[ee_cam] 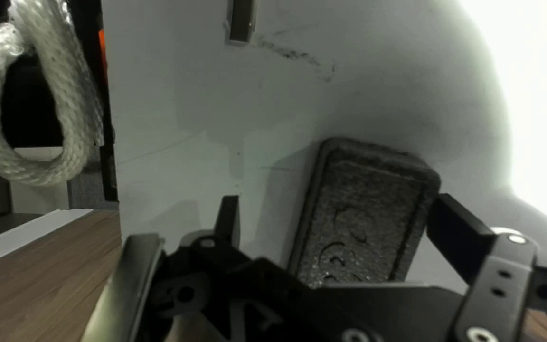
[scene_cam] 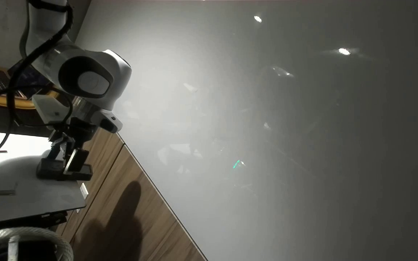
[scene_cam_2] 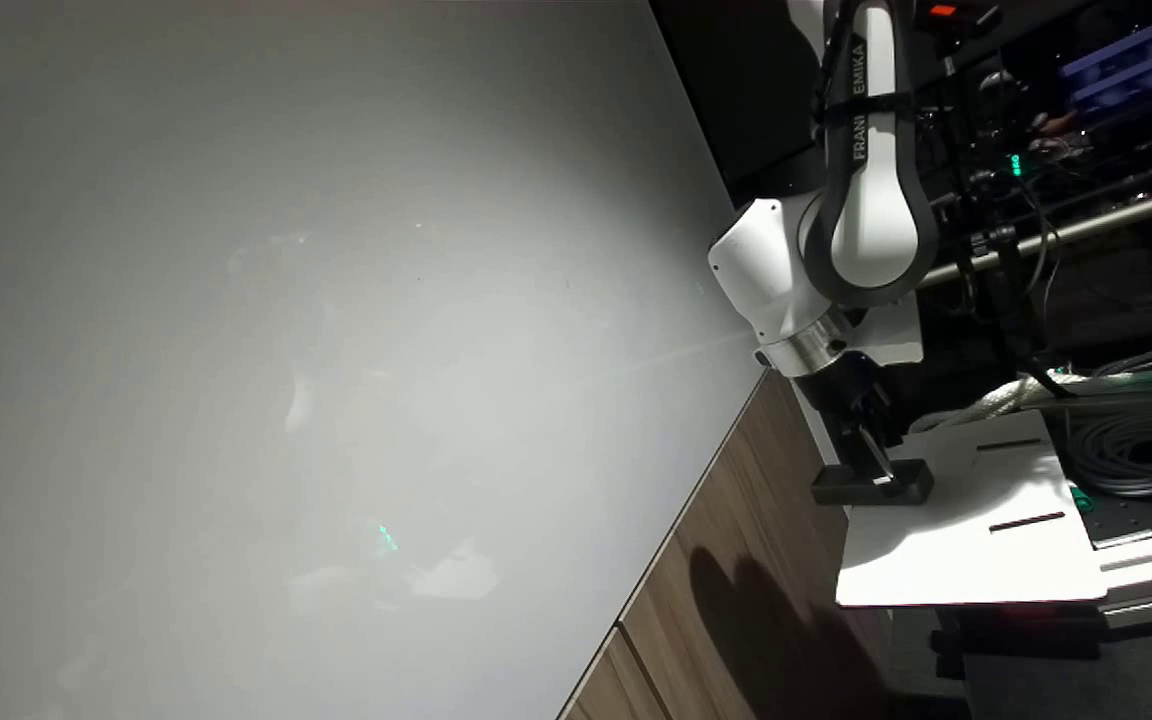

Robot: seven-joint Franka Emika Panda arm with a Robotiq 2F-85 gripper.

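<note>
At the edge of a flat white board [ee_cam: 159, 118], the black metal gripper [ee_cam: 337, 209] stood wide: left finger [ee_cam: 228, 213] clear, then a rough dark-grey rectangular block [ee_cam: 363, 204], long axis running near-left to far-right, close beside the right finger [ee_cam: 456, 232].

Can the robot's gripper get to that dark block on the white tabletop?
Probably yes: the gripper is open, its fingers show on either side of the dark block in the wrist view, and I see nothing else between them.
</note>
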